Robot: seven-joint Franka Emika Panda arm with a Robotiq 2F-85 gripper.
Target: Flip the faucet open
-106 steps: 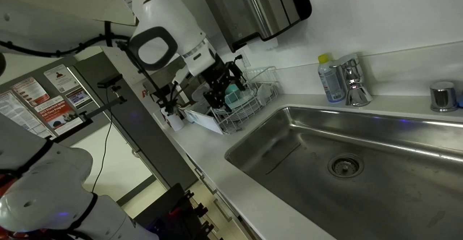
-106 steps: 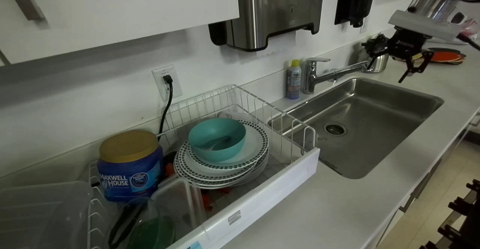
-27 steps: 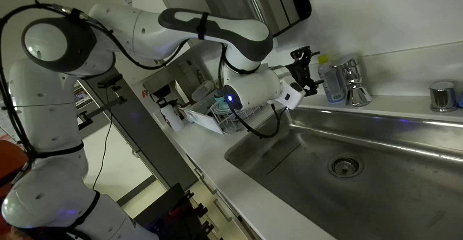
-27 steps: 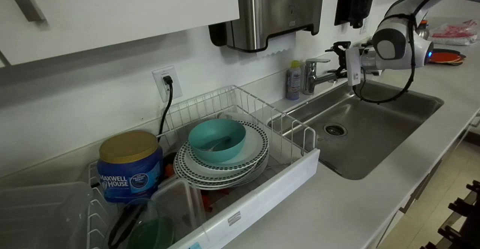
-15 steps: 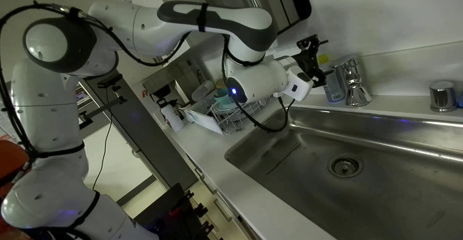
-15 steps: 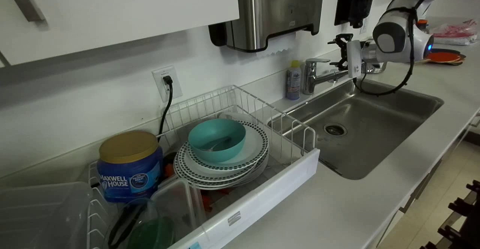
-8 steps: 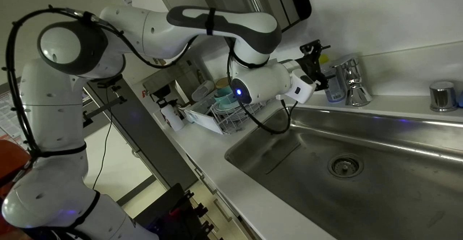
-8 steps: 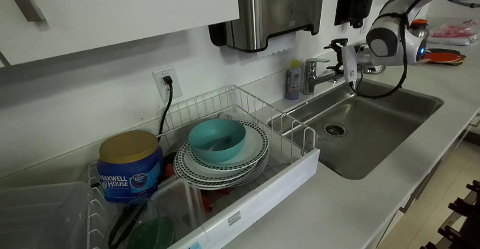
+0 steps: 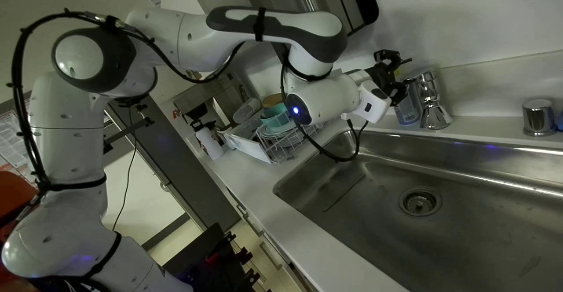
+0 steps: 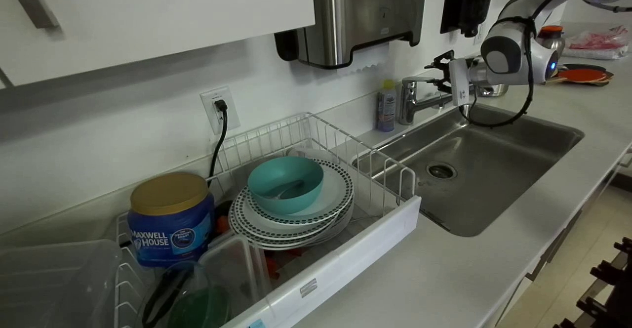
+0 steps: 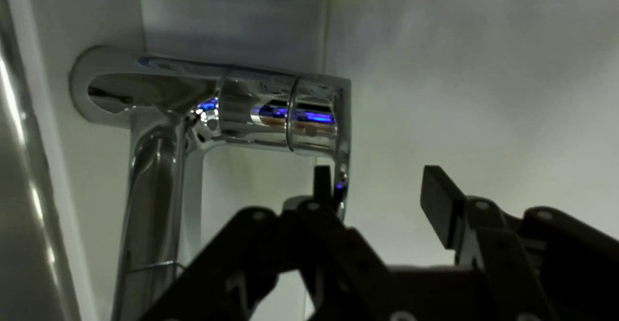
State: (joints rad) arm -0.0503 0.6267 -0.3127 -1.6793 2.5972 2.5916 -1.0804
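The chrome faucet (image 11: 251, 103) stands behind the sink, seen in both exterior views. Its lever handle (image 11: 342, 166) appears edge-on in the wrist view, a thin strip whose near end is hidden by my gripper. My gripper (image 11: 378, 185) is partly closed but still open, its fingers on either side of the lever. One of the fingers (image 11: 322, 183) is close against the lever's spout side; whether it touches I cannot tell. A wide gap separates the lever from the opposite pad (image 11: 437, 205). In an exterior view the gripper (image 10: 430, 75) is level with the lever of the faucet (image 10: 408, 105).
A yellow-capped bottle (image 9: 407, 107) stands beside the faucet, close to the gripper. The faucet's spout (image 11: 154, 205) runs below the lever over the steel sink (image 10: 493, 155). A dish rack (image 10: 365, 259) with plates is on the counter, and a towel dispenser (image 10: 370, 17) hangs above.
Over the last half second my gripper's fingers have drawn closer together, and the gripper has edged nearer the faucet. Seven seconds ago the arm was well away from the faucet. The lever looks unmoved.
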